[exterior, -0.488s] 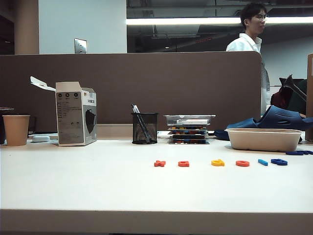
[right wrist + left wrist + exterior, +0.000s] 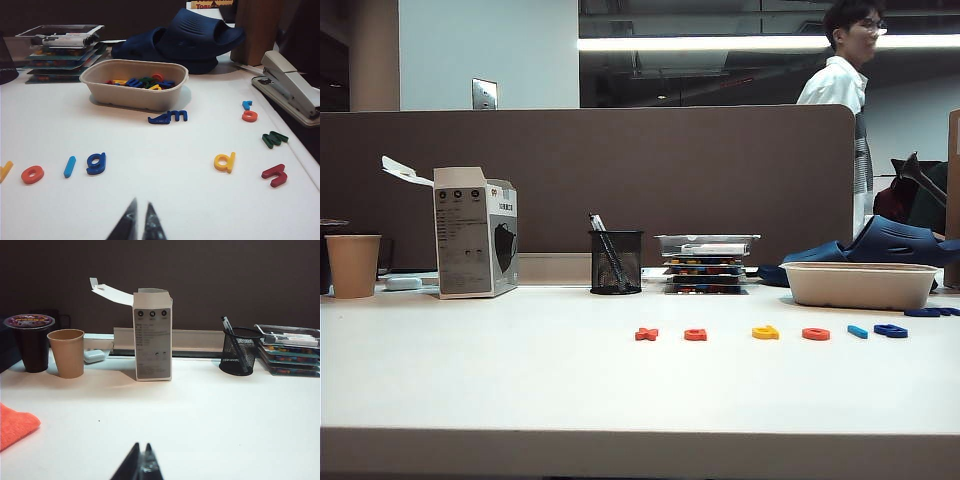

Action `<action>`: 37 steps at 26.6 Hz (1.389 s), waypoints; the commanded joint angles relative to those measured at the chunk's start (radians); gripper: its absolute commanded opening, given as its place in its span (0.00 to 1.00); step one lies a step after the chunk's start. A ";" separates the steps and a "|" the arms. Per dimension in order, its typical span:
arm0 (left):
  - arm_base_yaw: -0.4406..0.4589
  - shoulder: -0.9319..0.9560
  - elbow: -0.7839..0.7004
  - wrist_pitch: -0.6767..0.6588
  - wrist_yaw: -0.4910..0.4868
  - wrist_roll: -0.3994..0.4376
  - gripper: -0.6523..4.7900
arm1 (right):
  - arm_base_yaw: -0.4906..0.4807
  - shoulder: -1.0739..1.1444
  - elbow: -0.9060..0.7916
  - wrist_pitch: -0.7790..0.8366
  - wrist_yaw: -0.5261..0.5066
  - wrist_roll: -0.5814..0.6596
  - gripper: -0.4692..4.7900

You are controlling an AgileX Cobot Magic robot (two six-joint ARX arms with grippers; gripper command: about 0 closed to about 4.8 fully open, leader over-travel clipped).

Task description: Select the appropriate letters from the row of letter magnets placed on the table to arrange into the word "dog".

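Observation:
The letter magnets lie in a row on the white table (image 2: pixel 470 380). From the left they are an orange-red x (image 2: pixel 646 333), an orange-red letter (image 2: pixel 695 334), the yellow "y" (image 2: pixel 765 332), the orange-red "o" (image 2: pixel 815 334), a light blue bar (image 2: pixel 858 331) and the dark blue "g" (image 2: pixel 891 330). Neither arm shows in the exterior view. My right gripper (image 2: pixel 142 201) hovers low, short of the "g" (image 2: pixel 96 163) and "o" (image 2: pixel 32 174), its jaws almost touching and empty. My left gripper (image 2: pixel 142 444) is shut over bare table, with no letters in its view.
A beige bowl of letters (image 2: pixel 134 82), blue slippers (image 2: pixel 195 35), a stapler (image 2: pixel 292 87) and loose letters, among them a yellow d (image 2: pixel 224 162), lie on the right. A white carton (image 2: pixel 152 335), paper cup (image 2: pixel 66 352), mesh pen holder (image 2: pixel 239 351), stacked trays (image 2: pixel 706 262) and orange cloth (image 2: pixel 15 422) stand elsewhere.
Nothing on the table has moved. The person behind the partition has stepped to the right.

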 commanded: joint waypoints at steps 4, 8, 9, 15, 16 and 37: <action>0.002 0.000 0.005 0.006 0.002 -0.003 0.11 | 0.000 -0.007 -0.003 0.018 0.002 0.002 0.08; 0.002 0.000 0.005 0.006 0.002 -0.003 0.11 | 0.000 -0.007 -0.003 0.018 0.002 0.002 0.08; 0.002 0.000 0.005 0.006 0.002 -0.003 0.11 | 0.000 -0.007 -0.003 0.018 0.002 0.002 0.08; 0.001 0.000 0.053 -0.025 0.006 -0.041 0.11 | 0.000 -0.007 -0.003 0.018 0.003 0.002 0.08; 0.001 0.000 0.091 -0.069 0.013 -0.061 0.11 | 0.000 -0.007 -0.003 0.018 0.004 0.002 0.08; 0.001 0.461 1.167 -1.090 0.426 -0.377 0.11 | 0.000 -0.007 -0.003 0.018 0.005 0.002 0.08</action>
